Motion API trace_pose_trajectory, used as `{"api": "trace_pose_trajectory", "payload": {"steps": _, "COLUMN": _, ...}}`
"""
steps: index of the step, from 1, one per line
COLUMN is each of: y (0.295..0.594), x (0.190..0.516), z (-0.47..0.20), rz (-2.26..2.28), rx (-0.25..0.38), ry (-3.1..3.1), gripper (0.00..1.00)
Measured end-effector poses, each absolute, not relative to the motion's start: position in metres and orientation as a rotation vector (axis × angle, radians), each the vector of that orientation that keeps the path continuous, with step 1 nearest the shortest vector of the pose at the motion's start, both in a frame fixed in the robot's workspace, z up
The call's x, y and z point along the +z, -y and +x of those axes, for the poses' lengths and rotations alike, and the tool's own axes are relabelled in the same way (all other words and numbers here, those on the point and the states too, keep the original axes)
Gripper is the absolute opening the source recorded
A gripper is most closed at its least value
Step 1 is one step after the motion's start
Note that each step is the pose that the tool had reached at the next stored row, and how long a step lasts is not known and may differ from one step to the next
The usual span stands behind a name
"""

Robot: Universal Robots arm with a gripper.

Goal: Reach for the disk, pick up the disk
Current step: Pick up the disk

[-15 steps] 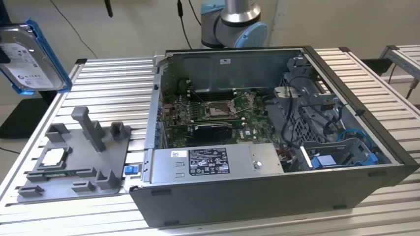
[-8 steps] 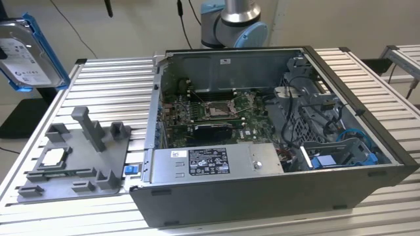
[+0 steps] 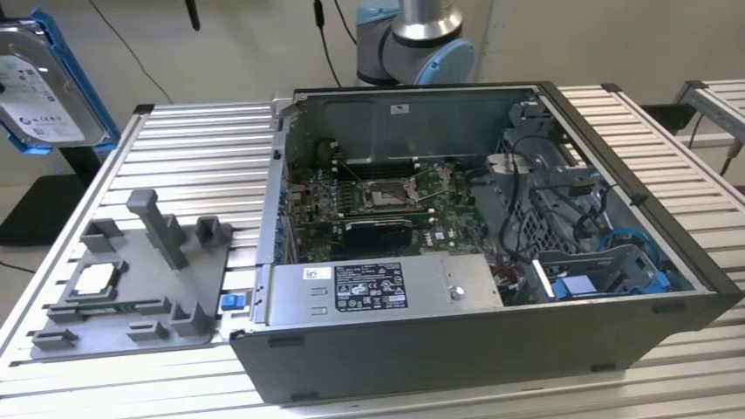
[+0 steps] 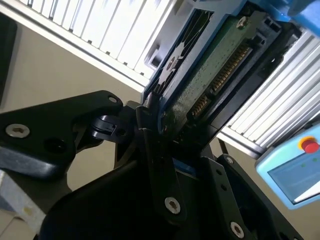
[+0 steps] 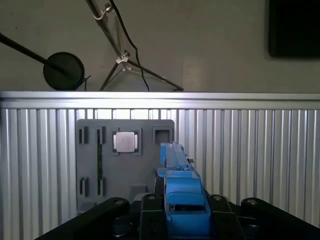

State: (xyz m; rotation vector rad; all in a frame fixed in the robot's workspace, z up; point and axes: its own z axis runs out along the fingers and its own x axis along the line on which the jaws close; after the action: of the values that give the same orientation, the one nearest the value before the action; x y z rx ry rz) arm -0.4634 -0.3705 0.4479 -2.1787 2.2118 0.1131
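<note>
The disk (image 3: pixel 41 87), a silver-grey drive with a white label in a bright blue bracket, hangs high at the exterior view's left, well above the table. Its green circuit-board underside (image 4: pixel 215 70) faces the lens in the second wrist view, where my gripper (image 4: pixel 165 120) is shut on its end with black fingers (image 4: pixel 150 145) pressed against the edge. In the first wrist view the disk (image 5: pixel 175 160) stands edge-on between the gripper (image 5: pixel 182 200) links, above the slatted table.
An open computer case (image 3: pixel 489 349) fills the middle of the slatted aluminium table (image 3: pixel 198 148). A grey fixture plate (image 3: pixel 128 279) with upright posts holds a small square chip (image 3: pixel 93 278) at the exterior view's left; both appear below in the first wrist view (image 5: pixel 125 165). The arm's base (image 3: pixel 413 35) stands behind the case.
</note>
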Motion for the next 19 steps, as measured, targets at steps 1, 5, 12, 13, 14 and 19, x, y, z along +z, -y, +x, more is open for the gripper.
{"api": "trace_pose_trajectory", "payload": {"steps": 1, "y": 0.370, "x": 0.450, "z": -0.463, "rz": -2.179, "rx": 0.113, "ry": -2.212, "gripper": 0.00}}
{"api": "trace_pose_trajectory", "payload": {"steps": 5, "y": 0.371, "x": 0.459, "z": -0.463, "rz": -2.179, "rx": 0.113, "ry": -2.212, "gripper": 0.00}}
{"api": "trace_pose_trajectory", "payload": {"steps": 12, "y": 0.371, "x": 0.478, "z": -0.463, "rz": -2.179, "rx": 0.113, "ry": -2.211, "gripper": 0.00}}
{"api": "trace_pose_trajectory", "payload": {"steps": 13, "y": 0.371, "x": 0.480, "z": -0.463, "rz": -2.179, "rx": 0.113, "ry": -2.211, "gripper": 0.00}}
{"api": "trace_pose_trajectory", "payload": {"steps": 14, "y": 0.371, "x": 0.483, "z": -0.463, "rz": -2.179, "rx": 0.113, "ry": -2.211, "gripper": 0.00}}
{"api": "trace_pose_trajectory", "payload": {"steps": 19, "y": 0.371, "x": 0.496, "z": -0.463, "rz": -2.179, "rx": 0.113, "ry": -2.211, "gripper": 0.00}}
